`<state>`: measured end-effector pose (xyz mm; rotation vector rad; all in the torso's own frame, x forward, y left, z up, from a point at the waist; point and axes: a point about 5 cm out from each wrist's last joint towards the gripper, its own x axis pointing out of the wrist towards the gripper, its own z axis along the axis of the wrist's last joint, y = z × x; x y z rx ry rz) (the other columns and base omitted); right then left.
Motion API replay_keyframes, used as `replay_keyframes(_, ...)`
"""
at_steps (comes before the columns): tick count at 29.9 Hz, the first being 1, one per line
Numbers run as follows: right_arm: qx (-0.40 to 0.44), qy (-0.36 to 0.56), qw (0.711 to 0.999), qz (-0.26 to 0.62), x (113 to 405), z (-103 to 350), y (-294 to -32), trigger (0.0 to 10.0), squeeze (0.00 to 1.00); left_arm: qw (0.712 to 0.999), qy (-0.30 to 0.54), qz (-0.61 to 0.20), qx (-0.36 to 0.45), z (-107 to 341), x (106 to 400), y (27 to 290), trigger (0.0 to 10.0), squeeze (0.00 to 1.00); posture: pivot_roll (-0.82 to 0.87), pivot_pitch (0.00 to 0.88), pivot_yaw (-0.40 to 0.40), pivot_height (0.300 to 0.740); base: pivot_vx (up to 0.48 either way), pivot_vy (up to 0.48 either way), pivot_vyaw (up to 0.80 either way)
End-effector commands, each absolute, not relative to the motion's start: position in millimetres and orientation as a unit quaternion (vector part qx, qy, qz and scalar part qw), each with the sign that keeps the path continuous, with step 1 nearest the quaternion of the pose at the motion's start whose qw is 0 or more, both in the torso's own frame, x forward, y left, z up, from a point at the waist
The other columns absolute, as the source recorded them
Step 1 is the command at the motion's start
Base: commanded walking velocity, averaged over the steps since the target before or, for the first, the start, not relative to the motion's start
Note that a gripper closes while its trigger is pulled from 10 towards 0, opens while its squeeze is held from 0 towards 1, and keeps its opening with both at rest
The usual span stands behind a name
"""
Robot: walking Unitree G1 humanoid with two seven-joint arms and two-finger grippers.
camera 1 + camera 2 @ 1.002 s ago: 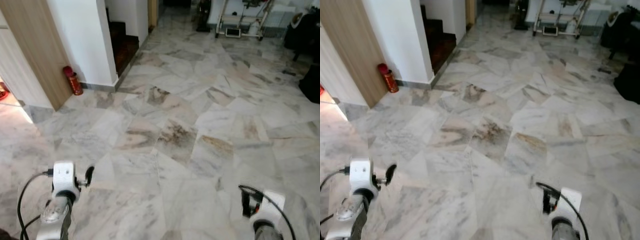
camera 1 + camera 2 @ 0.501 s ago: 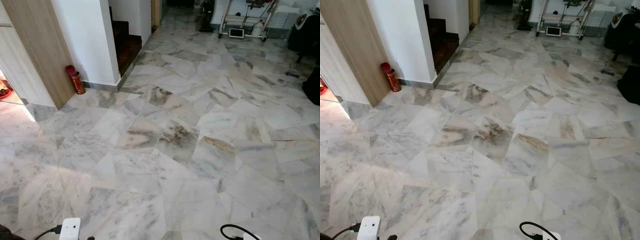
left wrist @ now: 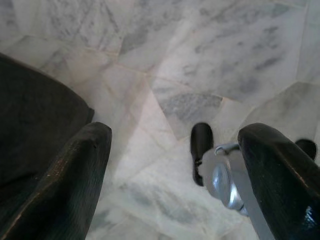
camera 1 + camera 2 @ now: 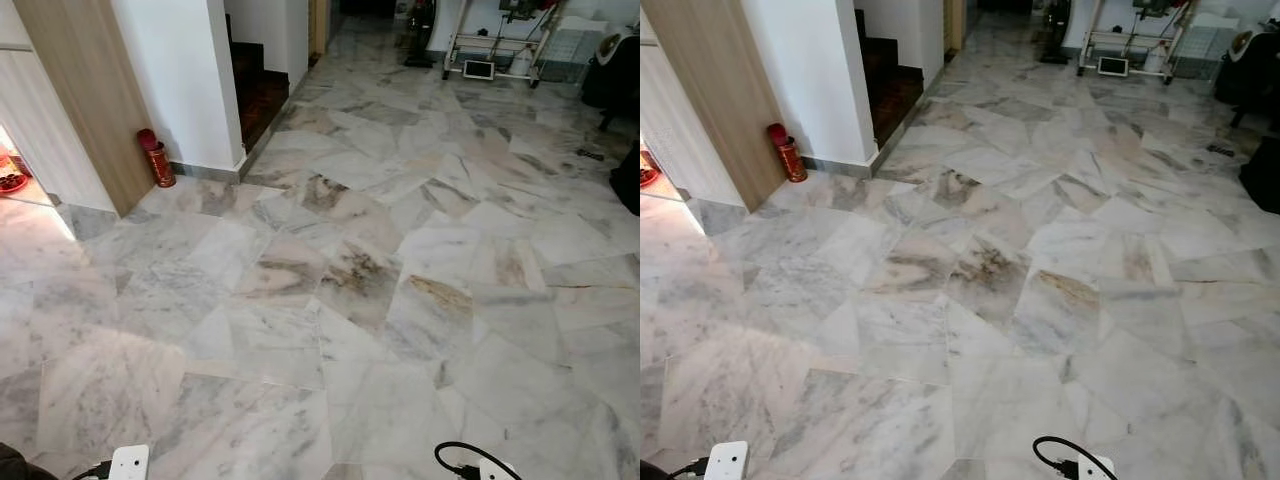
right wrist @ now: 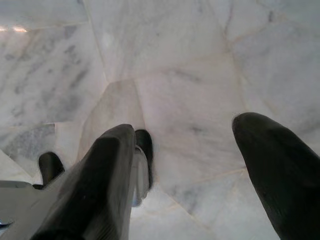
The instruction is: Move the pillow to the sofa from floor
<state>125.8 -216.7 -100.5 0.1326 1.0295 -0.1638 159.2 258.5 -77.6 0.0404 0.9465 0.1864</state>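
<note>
While only a dark, soft-looking thing that may be the pillow or sofa is showing at the lower left, the robot is looking out over open tiles, so this reads as the search/approach stage, nothing grabbed yet. Compared w/ a second ago, both arms are dropping out of the head views: wrists that were sitting well up in the lower part are now just peeking at the bottom edge, and the whole scene is sliding a bit, so the camera is moving too; looks like arms are lowering to a carry pose while it's walking or turning. For the task that means no reach is on; it's hunting for the pillow first. Left gripper (image 3: 175,175) is hanging over bare tile, fingers spread wide, nothing between them. Right gripper (image 5: 185,165) is doing the same, fingers apart over tile, empty. Where the pillow lies relative to either gripper I can't tell. Further out: red extinguisher (image 4: 155,158) is standing by the white wall (image 4: 180,80), next to a wooden panel (image 4: 85,100); dark stairs (image 4: 258,85) are leading up behind; a wheeled rack (image 4: 490,45) is sitting far across the room.
</note>
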Motion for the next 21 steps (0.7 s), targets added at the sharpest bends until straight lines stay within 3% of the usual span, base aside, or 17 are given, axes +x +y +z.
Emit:
replay_keyframes(1, 0.066, 0.487, 0.867, -0.078, 128, -100, -214, 10.0, 0.0, 0.88, 0.466, 0.091, 0.019, -80, 151, 261, 10.0, 0.0, -0.05, 0.0, -0.014, 0.74, 0.0, 0.0, 0.8)
replay_keyframes(21, 0.066, 0.483, 0.87, -0.071, 139, -97, -214, 10.0, 0.0, 0.881, 0.465, 0.089, 0.023, -78, 157, 262, 10.0, 0.0, -0.02, 0.0, -0.005, 0.74, 0.0, 0.0, 0.8)
